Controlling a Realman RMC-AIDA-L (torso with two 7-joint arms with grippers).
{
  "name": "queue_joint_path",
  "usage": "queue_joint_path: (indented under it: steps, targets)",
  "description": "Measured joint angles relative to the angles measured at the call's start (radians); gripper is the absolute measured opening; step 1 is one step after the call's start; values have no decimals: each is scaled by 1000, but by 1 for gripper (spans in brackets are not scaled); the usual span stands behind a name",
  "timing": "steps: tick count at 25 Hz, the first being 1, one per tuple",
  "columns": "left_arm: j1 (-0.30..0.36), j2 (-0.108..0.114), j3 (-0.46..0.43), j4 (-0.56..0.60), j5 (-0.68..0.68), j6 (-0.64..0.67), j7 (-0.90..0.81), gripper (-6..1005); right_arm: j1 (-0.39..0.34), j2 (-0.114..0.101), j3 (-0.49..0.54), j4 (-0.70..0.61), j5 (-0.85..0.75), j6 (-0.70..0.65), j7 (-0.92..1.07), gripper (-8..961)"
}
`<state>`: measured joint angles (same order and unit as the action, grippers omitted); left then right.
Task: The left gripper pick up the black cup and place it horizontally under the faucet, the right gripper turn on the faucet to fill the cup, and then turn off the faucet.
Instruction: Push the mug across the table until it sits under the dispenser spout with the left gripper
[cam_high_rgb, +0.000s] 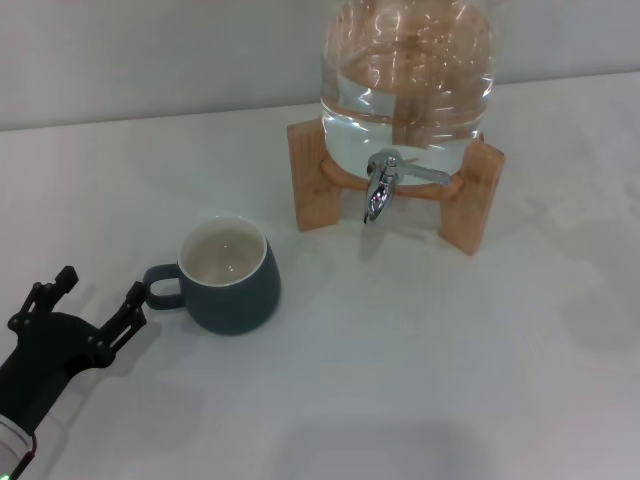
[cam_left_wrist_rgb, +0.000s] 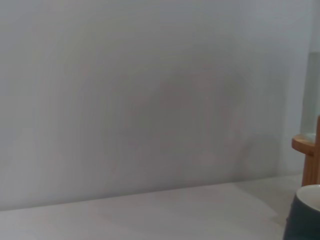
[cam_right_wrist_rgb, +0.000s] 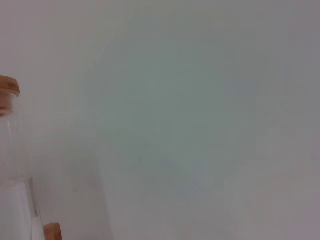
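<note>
Taking the dark blue-grey cup (cam_high_rgb: 229, 277) as the landmark and reading from the left: the left gripper (cam_high_rgb: 98, 296) sits low on the white table (cam_high_rgb: 420, 350), just beside the cup's loop handle (cam_high_rgb: 163, 288), its two fingers spread apart with nothing between them. The finger nearer the cup looks to be almost at the handle, though whether it touches is hard to tell. The cup stands upright, mouth up, its cream inside apparently dry.

To the right of the cup and farther back, well apart from it, the faucet (cam_high_rgb: 383, 186) hangs from the glass jar (cam_high_rgb: 407, 75) on its wooden stand (cam_high_rgb: 330, 180). The right gripper shows in no view.

The step in hand is the grasp. It would go best by closing squarely on the handle or the near wall, firmly enough that the cup stays level on its way under the spout.
</note>
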<state>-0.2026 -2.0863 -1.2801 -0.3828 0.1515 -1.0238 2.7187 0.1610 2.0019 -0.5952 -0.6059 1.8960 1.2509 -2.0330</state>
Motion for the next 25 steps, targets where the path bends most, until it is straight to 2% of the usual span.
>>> queue_joint_path:
  steps: [11, 25]
  targets:
    - [-7, -3, 36, -5, 8, 11, 0, 888, -4, 0, 0, 0, 0, 11, -1, 849]
    - [-1, -2, 36, -8, 0, 3, -1, 888, -9, 0, 0, 0, 1, 14, -1, 849]
